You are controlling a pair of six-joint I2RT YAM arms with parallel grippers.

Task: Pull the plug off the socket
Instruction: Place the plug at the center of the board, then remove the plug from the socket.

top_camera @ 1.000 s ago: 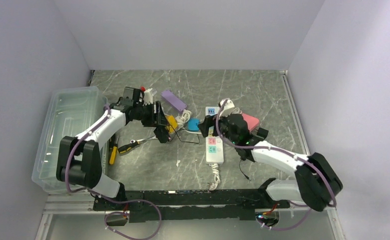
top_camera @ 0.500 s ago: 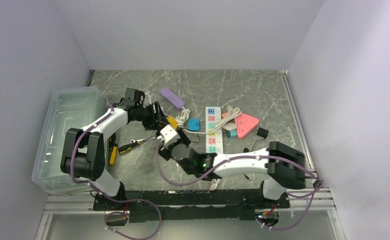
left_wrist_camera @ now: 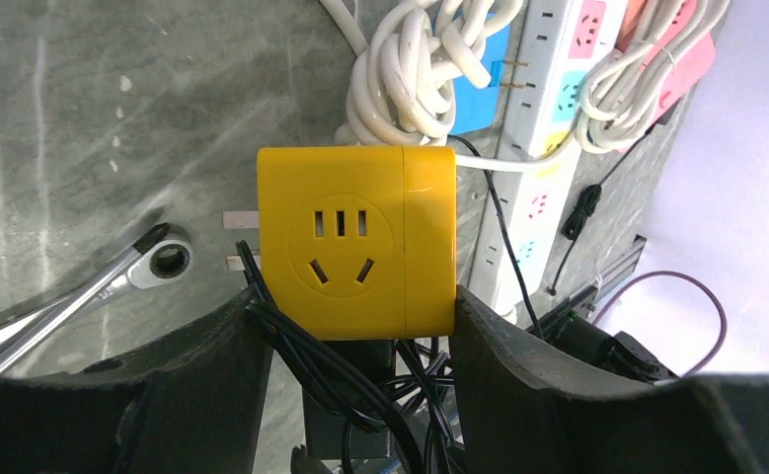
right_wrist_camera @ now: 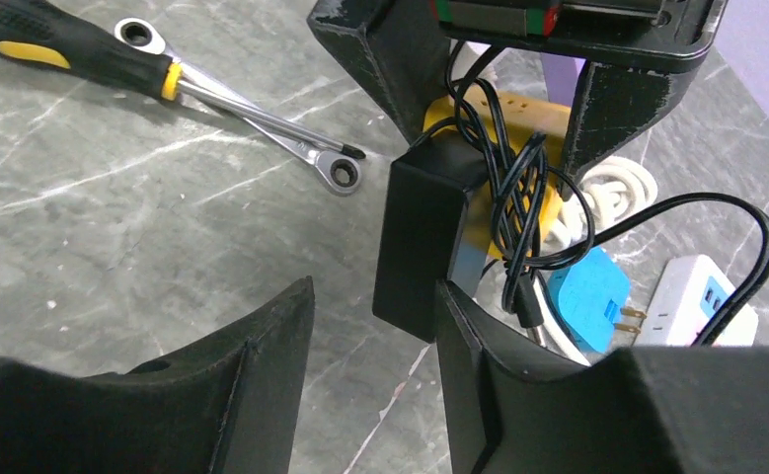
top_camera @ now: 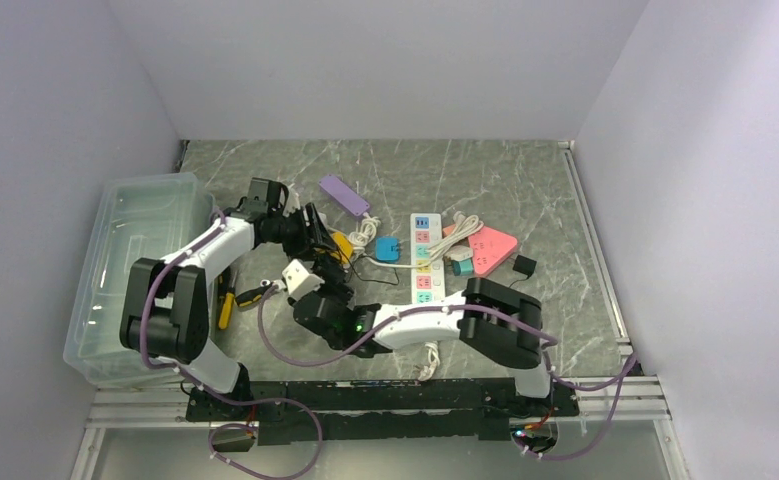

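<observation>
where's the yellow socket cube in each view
Top external: yellow socket cube left of centre on the table.
Left wrist: centre of the picture, between the jaws.
Right wrist: upper middle, mostly hidden behind the black adapter.
Shared landmark: the blue plug, close beside the cube in every view.

Top view, clock read from the cube socket, which sits between the fingers of the left gripper. The adapter plug lies against it at 6 o'clock (cord bundled over its face). A coiled cable lies just beside at 2 o'clock, the power strip beyond at 3, the ratchet wrench at 8, and the bin well apart at 9.
</observation>
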